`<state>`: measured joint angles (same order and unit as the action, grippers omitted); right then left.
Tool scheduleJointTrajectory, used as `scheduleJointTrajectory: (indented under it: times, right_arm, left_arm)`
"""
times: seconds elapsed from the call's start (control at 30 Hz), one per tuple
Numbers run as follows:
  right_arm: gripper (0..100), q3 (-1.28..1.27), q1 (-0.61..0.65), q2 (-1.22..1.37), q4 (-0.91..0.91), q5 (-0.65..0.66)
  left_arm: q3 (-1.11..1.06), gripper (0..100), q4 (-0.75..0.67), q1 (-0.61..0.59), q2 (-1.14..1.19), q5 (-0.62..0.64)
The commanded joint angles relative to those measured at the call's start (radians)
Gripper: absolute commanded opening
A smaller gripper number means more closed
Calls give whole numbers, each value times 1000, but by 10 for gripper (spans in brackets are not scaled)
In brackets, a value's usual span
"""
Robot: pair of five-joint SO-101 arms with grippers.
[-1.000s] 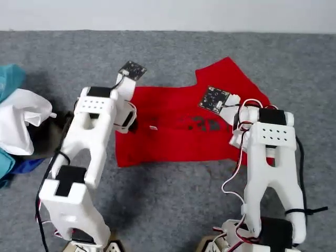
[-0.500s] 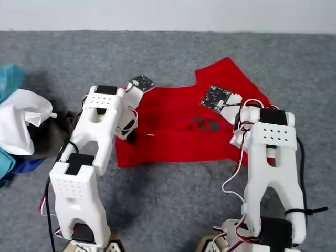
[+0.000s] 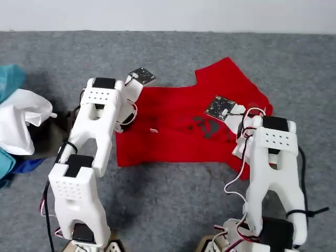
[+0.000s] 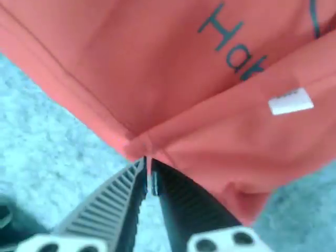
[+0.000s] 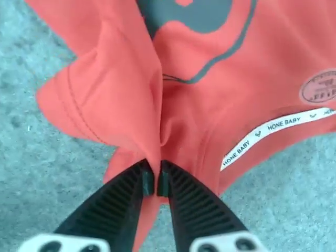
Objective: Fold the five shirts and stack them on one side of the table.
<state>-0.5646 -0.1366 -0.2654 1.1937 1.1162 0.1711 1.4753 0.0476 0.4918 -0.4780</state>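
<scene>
Red shirt: the red shirt [image 3: 173, 131] lies spread on the table [image 3: 173, 210] between the two arms, roughly in the middle, with one sleeve pointing toward the far edge and a dark print [image 3: 207, 126] across its front.
Left gripper: the left gripper [image 4: 148, 168] is clenched on a folded corner at the shirt's left edge; the two ribbed jaws meet with red cloth pinched at their tips.
Right gripper: the right gripper [image 5: 155, 173] is clenched on a bunched ridge of red cloth at the shirt's right side, and the fabric rises in a crease from the jaw tips.
Small details: a white tag [image 4: 290, 101] sits on the cloth near the left gripper; a white printed ribbon [image 5: 262, 134] runs along a seam near the right gripper.
Other shirts: a pile of shirts [image 3: 21, 126] lies at the left side of the table, well apart from the red one, with a white shirt [image 3: 23, 110] crumpled on top, teal cloth [image 3: 9, 79] behind it and blue cloth [image 3: 21, 165] below.
Table: grey and carpet-like, with a pale wall [image 3: 168, 14] along its far edge.
</scene>
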Motion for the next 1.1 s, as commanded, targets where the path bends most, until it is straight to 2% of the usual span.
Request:
scheduleJointTrajectory:
  times: [0.0, 0.13, 0.37, 0.43, 0.6, 0.77, 0.83, 0.93, 1.0, 1.07]
  right_arm:
    - [9, 9, -15, -16, -13, -11]
    - [9, 55, -12, -39, -28, -23]
    - [14, 66, -8, -25, -269, -129]
    - [60, 64, -10, -21, -259, -129]
    - [291, 84, -31, -50, -200, -127]
    - [267, 81, -12, -96, -176, -120]
    - [251, 74, 4, -116, -94, -74]
    - [231, 29, 30, -150, 67, 84]
    - [225, -21, 18, -165, 87, 170]
    - [225, -80, -21, -174, 64, 203]
  left_arm:
    - [36, 12, 43, 5, -72, -11]
    - [38, 12, 40, 18, -77, -11]
    - [39, 12, 132, 91, -80, -9]
    - [39, 12, 144, 97, -97, -8]
    - [39, 12, 112, 92, -219, -6]
    - [35, 12, 123, 106, -334, -3]
    - [33, 12, 146, 109, -371, -3]
    - [33, 12, 199, 114, -416, -3]
    - [33, 12, 233, 107, -442, -3]
    - [33, 12, 258, 103, -463, -3]
